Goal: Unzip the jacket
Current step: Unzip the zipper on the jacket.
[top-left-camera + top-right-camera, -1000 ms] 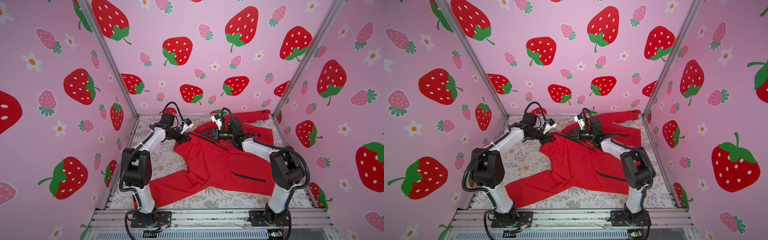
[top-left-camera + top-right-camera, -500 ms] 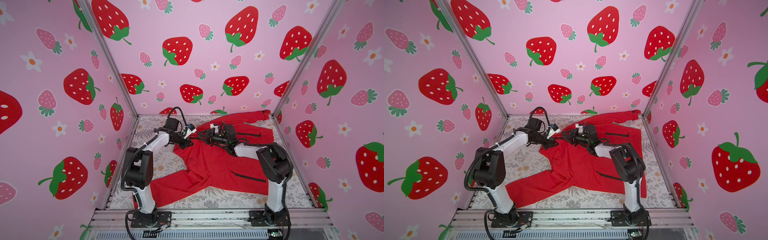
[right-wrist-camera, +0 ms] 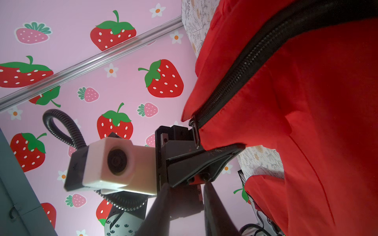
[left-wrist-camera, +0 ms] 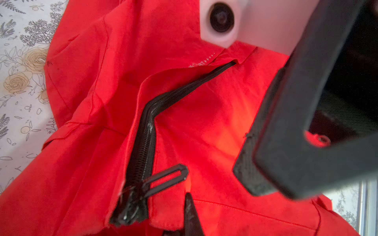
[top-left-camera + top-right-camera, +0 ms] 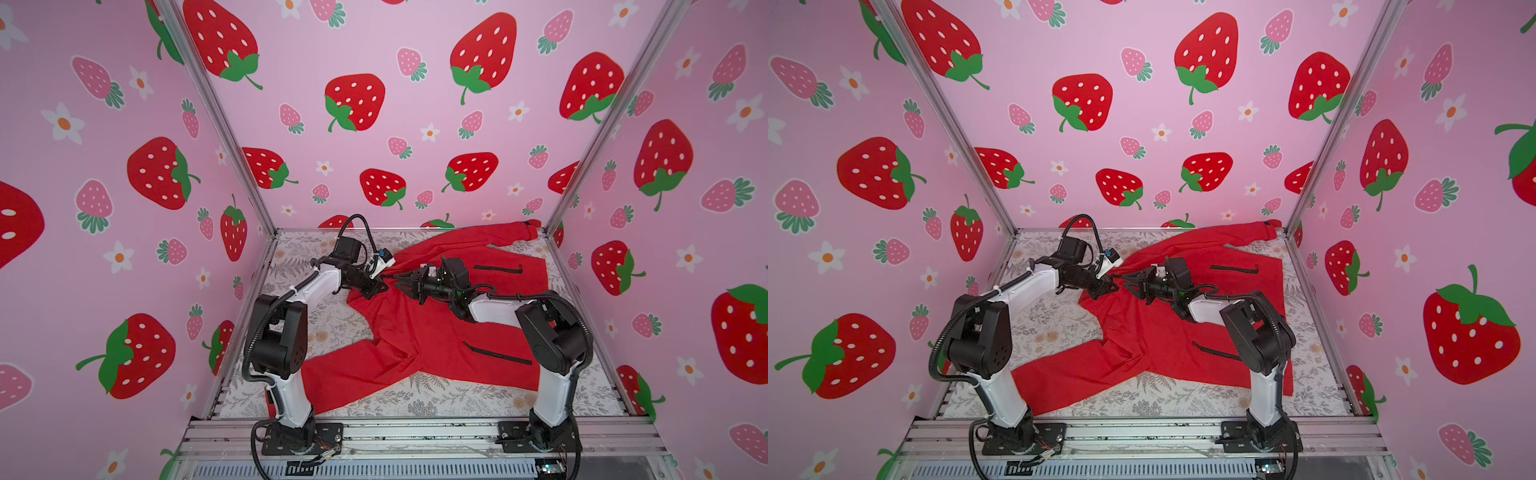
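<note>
The red jacket (image 5: 415,332) (image 5: 1142,332) lies spread on the table, collar toward the far left. My left gripper (image 5: 375,287) (image 4: 189,212) is shut on the collar's red edge beside the black front zipper (image 4: 147,132) (image 3: 235,81). The zipper's pull tab (image 4: 165,179) (image 3: 195,132) hangs free at the closed zipper's top. My right gripper (image 5: 402,284) (image 3: 187,212) faces the left one a short way off. Its fingers (image 3: 161,210) stand apart with nothing between them, and one finger (image 4: 286,143) shows above the jacket's chest in the left wrist view.
Two black pocket zippers (image 5: 496,269) (image 5: 494,353) run across the jacket's body. One sleeve (image 5: 519,228) reaches the back right corner and the other (image 5: 353,374) lies at the front left. The floral tablecloth (image 5: 332,324) is bounded by pink strawberry walls and metal posts.
My right gripper has swung left and lower, from over the chest to right beside the left gripper. The left gripper has shifted slightly nearer with the collar still held.
</note>
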You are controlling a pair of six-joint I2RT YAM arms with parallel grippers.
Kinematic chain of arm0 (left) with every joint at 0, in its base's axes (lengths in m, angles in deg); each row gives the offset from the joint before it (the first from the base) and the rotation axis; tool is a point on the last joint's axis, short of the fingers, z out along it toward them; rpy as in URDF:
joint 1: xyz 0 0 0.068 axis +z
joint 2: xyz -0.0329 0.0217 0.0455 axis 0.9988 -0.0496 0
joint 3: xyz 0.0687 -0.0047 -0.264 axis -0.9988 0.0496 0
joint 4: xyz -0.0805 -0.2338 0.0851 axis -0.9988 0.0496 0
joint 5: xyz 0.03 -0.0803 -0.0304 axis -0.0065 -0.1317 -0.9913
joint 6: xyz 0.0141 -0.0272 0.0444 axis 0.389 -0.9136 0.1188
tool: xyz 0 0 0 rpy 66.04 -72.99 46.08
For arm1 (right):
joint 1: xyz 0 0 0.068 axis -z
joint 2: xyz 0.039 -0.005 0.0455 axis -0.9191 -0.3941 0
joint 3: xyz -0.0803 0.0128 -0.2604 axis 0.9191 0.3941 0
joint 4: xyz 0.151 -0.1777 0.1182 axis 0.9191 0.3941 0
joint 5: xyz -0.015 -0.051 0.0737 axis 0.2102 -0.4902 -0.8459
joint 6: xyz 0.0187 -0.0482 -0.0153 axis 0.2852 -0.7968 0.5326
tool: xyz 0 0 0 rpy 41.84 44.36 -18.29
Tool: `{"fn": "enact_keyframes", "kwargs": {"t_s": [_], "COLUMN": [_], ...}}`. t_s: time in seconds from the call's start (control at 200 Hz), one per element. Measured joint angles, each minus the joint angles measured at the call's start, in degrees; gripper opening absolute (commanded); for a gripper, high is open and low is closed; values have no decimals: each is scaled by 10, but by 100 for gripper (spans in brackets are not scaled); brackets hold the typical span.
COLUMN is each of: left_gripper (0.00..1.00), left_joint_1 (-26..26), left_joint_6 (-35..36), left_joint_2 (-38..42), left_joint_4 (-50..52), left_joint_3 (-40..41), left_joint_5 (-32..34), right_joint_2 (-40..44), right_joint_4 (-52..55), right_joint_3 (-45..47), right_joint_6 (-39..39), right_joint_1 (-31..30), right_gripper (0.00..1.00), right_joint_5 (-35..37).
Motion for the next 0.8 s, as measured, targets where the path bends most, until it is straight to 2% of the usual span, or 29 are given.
{"fn": "enact_keyframes", "kwargs": {"t_s": [0.375, 0.796], "left_gripper": [0, 0], "left_joint_1": [-8, -9], "left_joint_6": [3, 5], "left_joint_2": [0, 0], "left_joint_4": [0, 0], "left_joint_3": [0, 0], "left_joint_5": [7, 17], "right_joint_2": [-3, -45], "right_joint_4": [3, 0], "right_joint_3": [-1, -32], "right_joint_6": [17, 30], "right_joint_1": [-3, -4], "right_gripper": [31, 26], "right_joint_5": [17, 24]}}
